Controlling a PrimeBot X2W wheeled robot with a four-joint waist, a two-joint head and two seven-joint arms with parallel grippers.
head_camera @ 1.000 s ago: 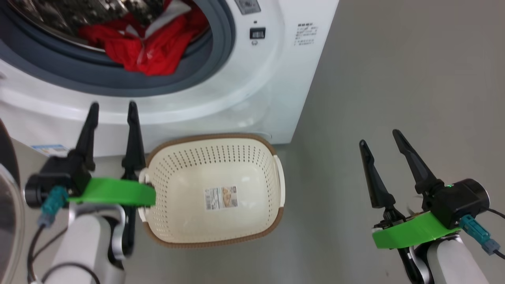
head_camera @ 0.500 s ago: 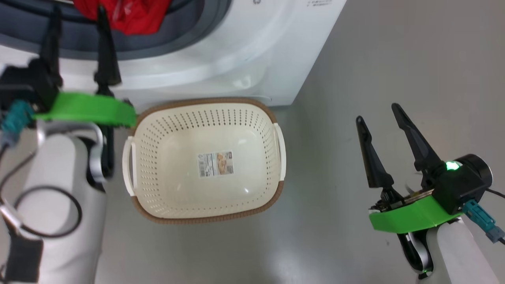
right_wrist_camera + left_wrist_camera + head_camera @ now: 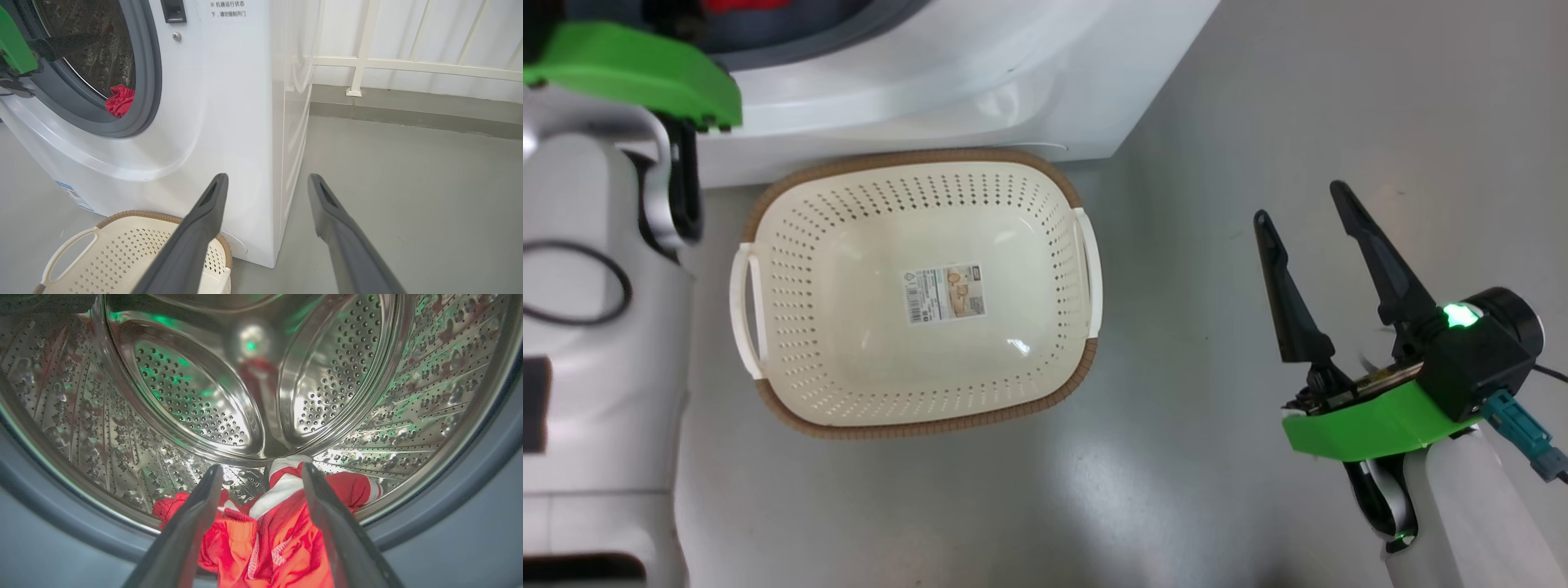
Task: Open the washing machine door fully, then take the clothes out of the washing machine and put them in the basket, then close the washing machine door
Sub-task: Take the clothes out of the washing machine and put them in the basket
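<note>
- Left claw (image 3: pixel 261 467) has its two fingers spread wide with nothing clamped between them. It points into the steel drum (image 3: pixel 196 400), the tips framing the heap of red clothes (image 3: pixel 282 539). I cannot tell whether they touch the fabric.
- Right claw (image 3: pixel 1298 204) is spread just as wide and is empty. It hangs over bare floor (image 3: pixel 1225 490), well apart from the basket (image 3: pixel 800 245) and to its right.
- All the clothes lie at the front bottom of the drum, one red fold resting against the grey rubber ring (image 3: pixel 149 81). None are in the basket.
- The basket sits on the floor against the front of the washing machine (image 3: pixel 229 102), just below the opening. That probably keeps the carry from drum to basket short.
- This looks like the reach for a first grab. A wide spread suits a soft, bulky heap, and the right arm seems parked aside to leave the left one room.
</note>
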